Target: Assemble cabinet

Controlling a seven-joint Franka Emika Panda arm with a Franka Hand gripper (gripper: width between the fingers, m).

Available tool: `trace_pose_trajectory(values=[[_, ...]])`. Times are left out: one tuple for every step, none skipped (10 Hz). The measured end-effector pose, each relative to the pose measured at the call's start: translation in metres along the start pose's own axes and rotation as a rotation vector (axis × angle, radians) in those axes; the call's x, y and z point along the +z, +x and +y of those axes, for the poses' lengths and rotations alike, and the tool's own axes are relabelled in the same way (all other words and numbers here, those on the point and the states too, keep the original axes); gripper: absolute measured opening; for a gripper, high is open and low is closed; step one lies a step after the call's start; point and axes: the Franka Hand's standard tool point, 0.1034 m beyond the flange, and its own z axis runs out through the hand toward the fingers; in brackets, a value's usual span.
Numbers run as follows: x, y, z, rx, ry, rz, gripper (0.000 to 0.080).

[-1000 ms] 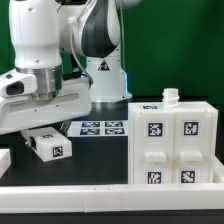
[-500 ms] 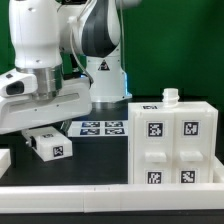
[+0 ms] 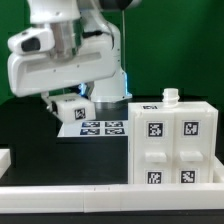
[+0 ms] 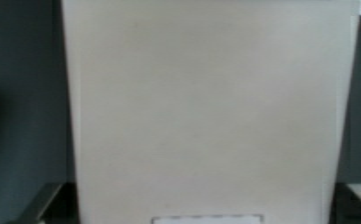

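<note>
White plastic cabinet (image 3: 175, 140), four square tags (image 3: 155, 129) on its front, stands at four o'clock in the exterior view. At ten o'clock the claw (image 3: 68, 100) grips a tagged block (image 3: 72, 108), lifted off the table. The wrist view shows its plain white face between dark fingers (image 4: 45, 208).

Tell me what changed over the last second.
The arm rose and swung toward the exterior view's right, lifting the small tagged block off the table; the gripper is shut on it. The cabinet and the marker board stayed put.
</note>
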Motion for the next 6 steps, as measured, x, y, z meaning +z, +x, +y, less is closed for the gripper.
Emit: trace_pose_trajectory(values=[[-0.019,0.014,-0.015,0.05,0.006,-0.009,0.056],[-0.035,0.031,-0.03,0.084,0.005,-0.009,0.056],[-0.045,0.046,-0.04,0.127,-0.005,-0.012,0.056],[-0.047,0.054,-0.045,0.116,-0.007,-0.007,0.056],[-0.044,0.049,-0.042,0.115,-0.005,-0.013,0.056],[-0.043,0.049,-0.041,0.117,-0.005,-0.014,0.056]])
